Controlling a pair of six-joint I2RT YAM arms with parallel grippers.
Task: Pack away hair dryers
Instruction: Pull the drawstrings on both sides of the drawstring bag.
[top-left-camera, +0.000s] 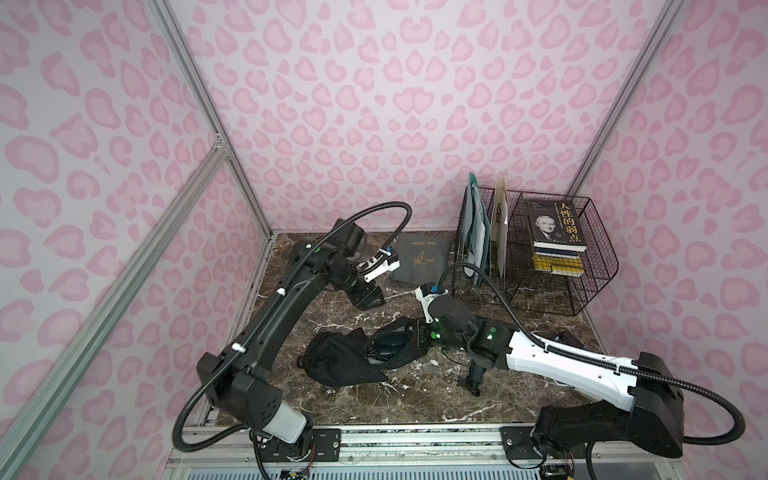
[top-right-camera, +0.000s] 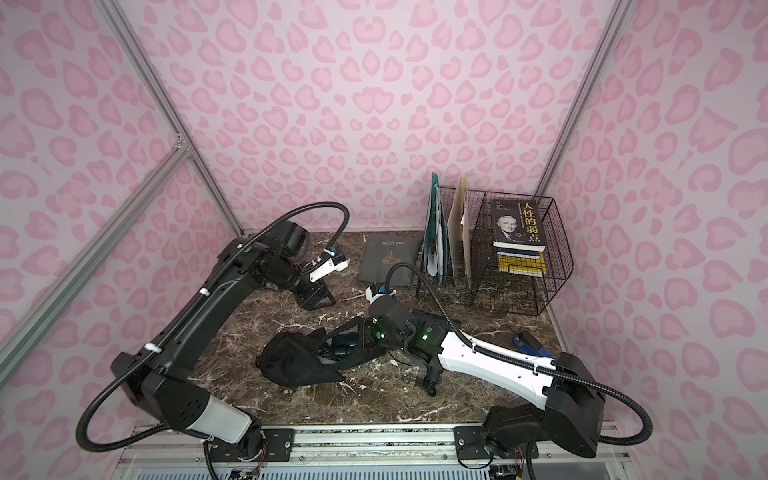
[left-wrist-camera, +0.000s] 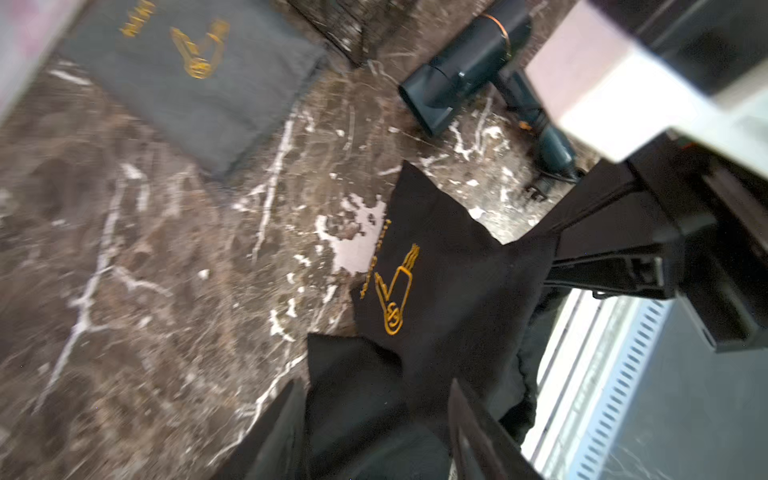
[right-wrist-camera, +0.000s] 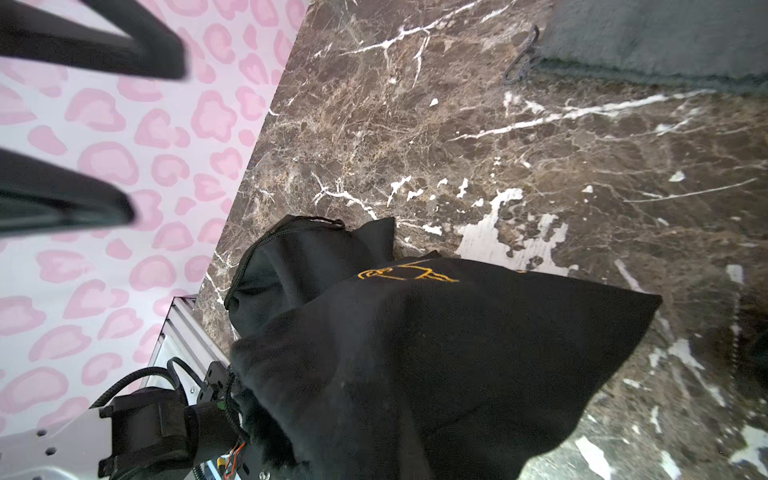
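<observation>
Dark dryer (top-left-camera: 388, 345) sat partly inside black pouch (top-left-camera: 332, 368), centre of table (top-left-camera: 415, 401). Right gripper (top-left-camera: 417, 337) closed, pinching pouch rim. Left gripper (top-left-camera: 370, 300) jaws apart, empty, near grey pouch (top-left-camera: 422, 257). Second dark dryer (left-wrist-camera: 465, 75) lay loose on table. Wire basket (top-left-camera: 590, 286) held books (top-left-camera: 555, 228)

It is a robot test booth: pink patterned wall panels (top-left-camera: 374, 104), aluminium posts (top-left-camera: 203, 95), marble tabletop (top-left-camera: 415, 399), mounting rail (top-left-camera: 415, 438) below.

The top book (top-left-camera: 555, 226) in the wire basket (top-left-camera: 598, 270) is showing the gold title "人性的弱点" in both top views, the grey pouch (top-right-camera: 388, 262) is carrying upside-down gold "Hair Dryer" lettering beside a dryer emblem, and gold print on the black pouch (left-wrist-camera: 457, 249) is blurring past reading
</observation>
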